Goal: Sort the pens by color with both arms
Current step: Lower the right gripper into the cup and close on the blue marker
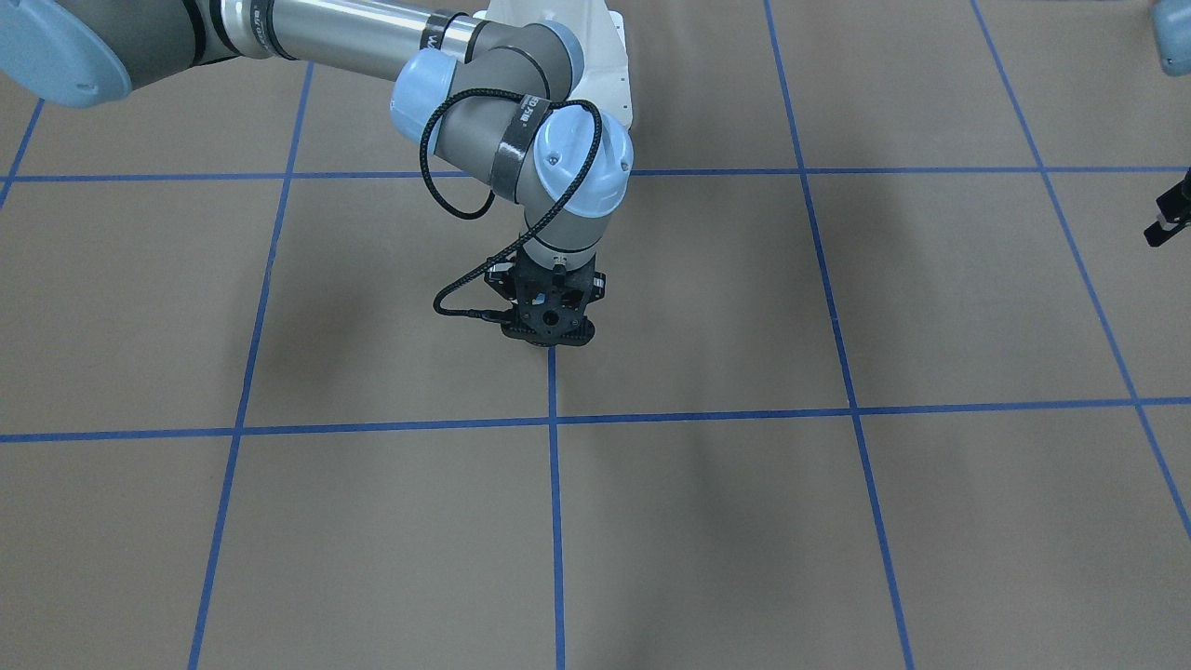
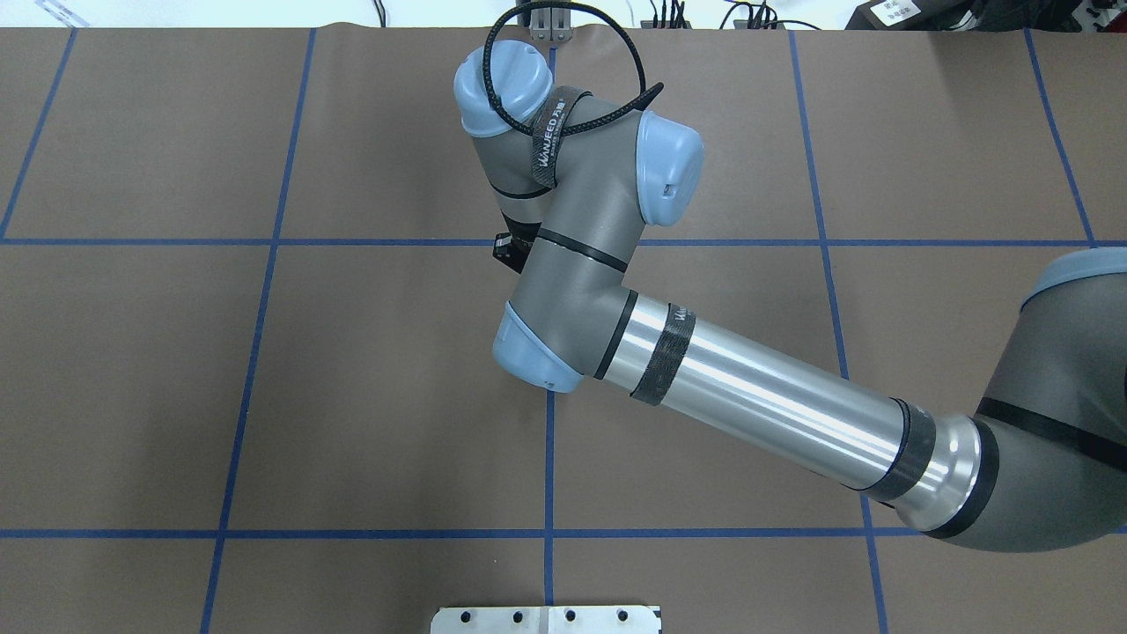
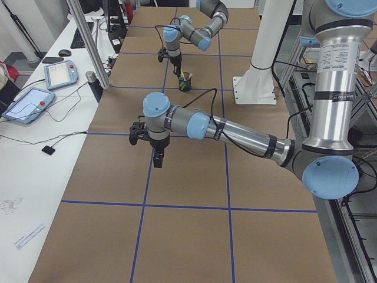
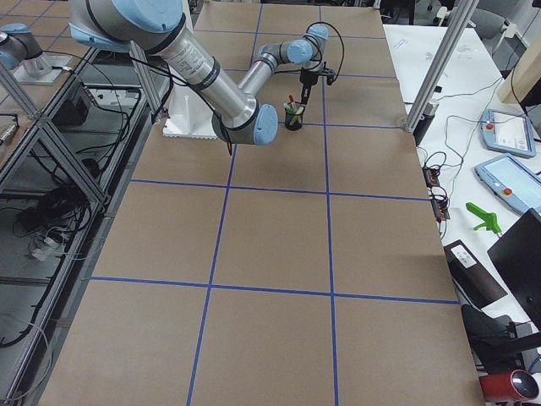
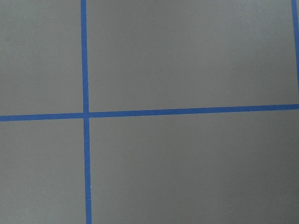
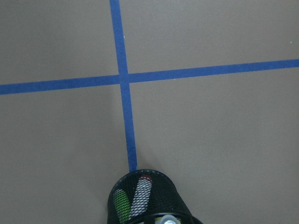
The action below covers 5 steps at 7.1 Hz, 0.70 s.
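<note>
Pens (image 6: pixel 140 196) sit in the mesh cup (image 6: pixel 174 190) — beneath the right tool (image 3: pixel 177 66).

1. "WANJEED" in white on the black strap (image 2: pixel 550 141) round the arm (image 2: pixel 757 396) at its wrist, overhead view.
2. More white print on the forearm strap (image 2: pixel 671 352), too small to read.
3. Labelled pen (image 6: pixel 140 197) in the cup (image 6: pixel 174 196): print unreadable.

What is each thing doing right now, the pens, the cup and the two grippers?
black mesh cup: upright on the table.
green pen: tilted inside the cup.
red-capped pen: inside the cup too.
right gripper: hovers above the cup; open or shut, cannot tell.
left gripper: hovers over bare table; open or shut, cannot tell.
</note>
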Each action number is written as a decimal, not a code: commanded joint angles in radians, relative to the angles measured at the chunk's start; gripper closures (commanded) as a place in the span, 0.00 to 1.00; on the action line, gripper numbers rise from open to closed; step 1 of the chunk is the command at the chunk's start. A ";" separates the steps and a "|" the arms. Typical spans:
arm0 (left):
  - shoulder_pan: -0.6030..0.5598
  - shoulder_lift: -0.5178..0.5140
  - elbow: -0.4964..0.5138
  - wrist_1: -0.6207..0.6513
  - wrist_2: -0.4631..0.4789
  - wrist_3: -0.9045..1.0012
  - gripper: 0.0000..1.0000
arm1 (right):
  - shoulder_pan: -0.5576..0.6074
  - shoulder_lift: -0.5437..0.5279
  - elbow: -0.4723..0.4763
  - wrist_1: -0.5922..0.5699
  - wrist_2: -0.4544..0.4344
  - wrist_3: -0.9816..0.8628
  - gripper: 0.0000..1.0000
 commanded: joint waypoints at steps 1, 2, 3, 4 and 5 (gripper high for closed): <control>0.000 0.000 0.000 0.000 0.000 0.000 0.00 | 0.000 -0.002 0.002 0.002 0.000 -0.002 0.77; 0.000 0.000 0.000 0.000 0.000 0.000 0.00 | 0.000 -0.004 0.009 0.002 0.003 -0.002 0.78; 0.000 0.002 -0.002 0.000 0.002 0.000 0.00 | 0.000 -0.004 0.014 0.000 0.020 -0.003 0.79; 0.000 0.000 -0.002 0.000 0.002 0.000 0.00 | 0.000 -0.004 0.014 0.000 0.021 -0.003 0.79; 0.000 0.000 -0.002 0.000 0.000 0.000 0.00 | 0.000 -0.002 0.015 -0.001 0.023 -0.003 0.79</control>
